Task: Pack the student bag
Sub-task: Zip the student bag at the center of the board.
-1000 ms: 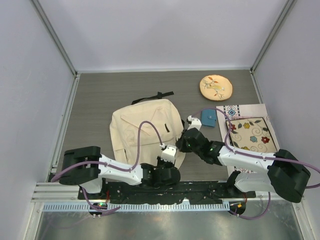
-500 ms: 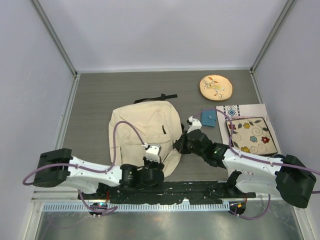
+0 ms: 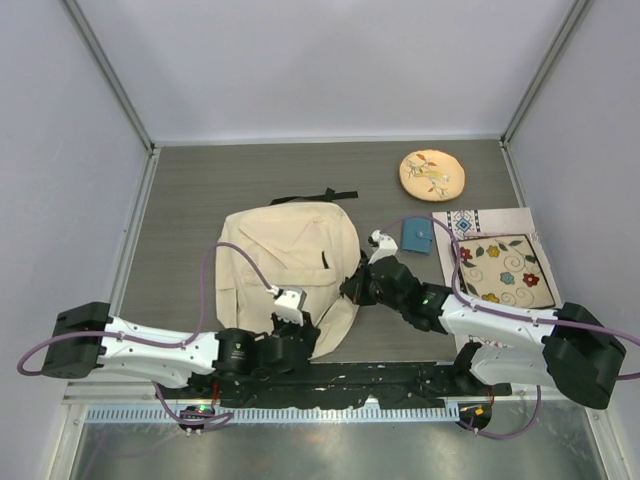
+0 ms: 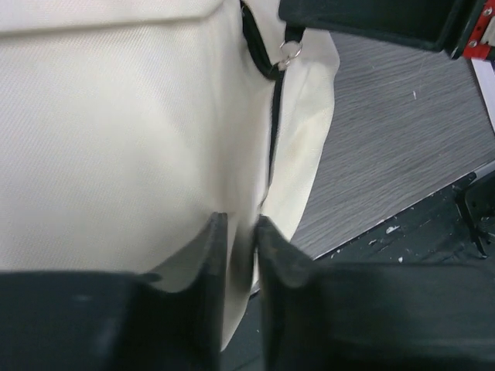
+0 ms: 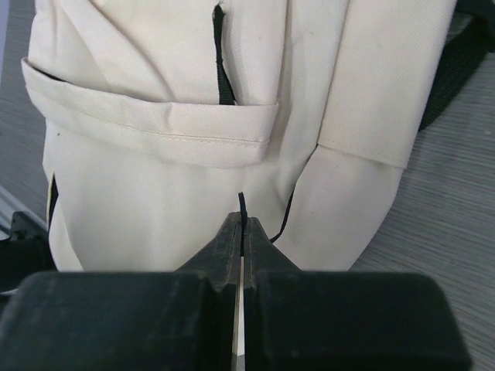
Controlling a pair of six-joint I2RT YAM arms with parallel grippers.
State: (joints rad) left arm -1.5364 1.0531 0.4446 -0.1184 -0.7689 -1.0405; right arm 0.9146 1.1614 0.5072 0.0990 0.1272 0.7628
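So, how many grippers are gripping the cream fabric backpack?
1. The left gripper is partly open around the cream backpack at its near edge; the right gripper pinches a thin black cord on its right side.

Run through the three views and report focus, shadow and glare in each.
Top external: even, soft light, no glare, the student bag sharp, faint shadows only. Left wrist: the left gripper is dark and blurred up close; the bag's weave and the table grain are crisp. Right wrist: the right gripper is dark and slightly soft; the flap stitching is sharp.
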